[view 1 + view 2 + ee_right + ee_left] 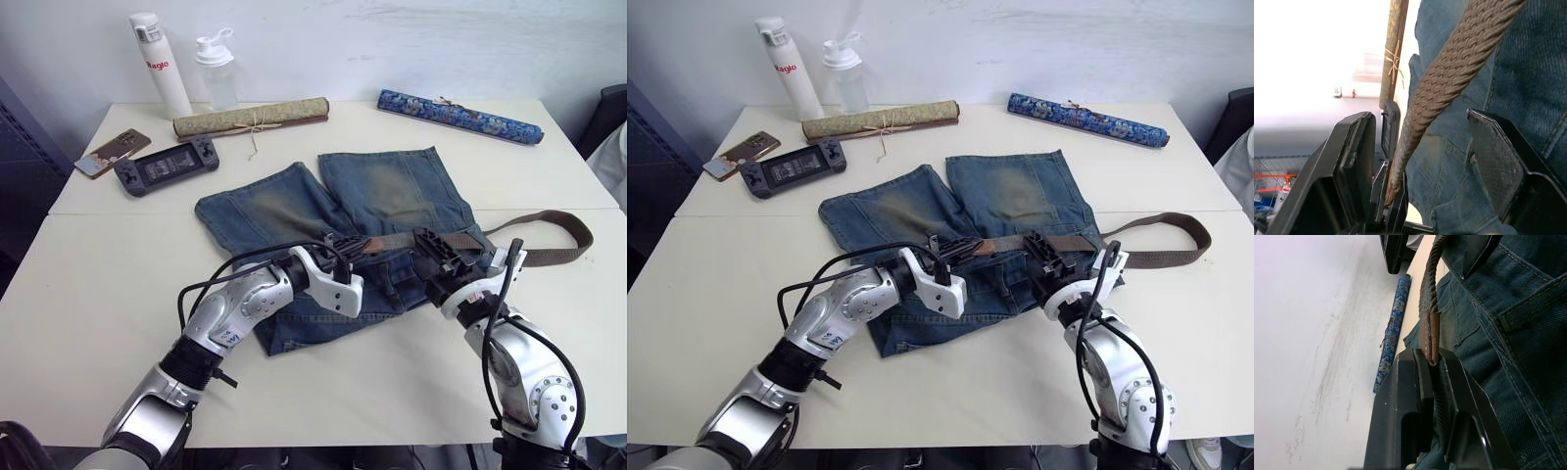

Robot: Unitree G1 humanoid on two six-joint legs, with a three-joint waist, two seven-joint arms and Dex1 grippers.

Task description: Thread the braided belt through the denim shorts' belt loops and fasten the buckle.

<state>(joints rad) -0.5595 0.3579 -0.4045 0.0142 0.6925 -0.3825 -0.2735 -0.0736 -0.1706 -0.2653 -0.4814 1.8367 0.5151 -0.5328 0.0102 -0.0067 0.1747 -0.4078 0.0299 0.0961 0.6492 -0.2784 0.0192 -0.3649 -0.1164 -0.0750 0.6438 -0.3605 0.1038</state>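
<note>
The denim shorts (387, 191) lie flat mid-table, legs pointing away from me and the waistband nearest me. The braided belt (549, 257) runs across the waistband, then loops out over the bare table to the right. My left gripper (1432, 362) is shut on the belt's brown leather-tipped end (1429, 335) over the middle of the waistband. My right gripper (1420, 127) is open just to the right of it, with the strap (1449, 78) passing between its fingers without touching either one. I cannot make out the buckle, and I cannot tell the belt loops apart.
Along the far edge stand a white bottle (162, 64) and a clear bottle (217, 70). An olive scroll (250, 117) and a blue patterned scroll (458, 116) lie there too. At far left are a phone (111, 153) and a game controller (167, 166).
</note>
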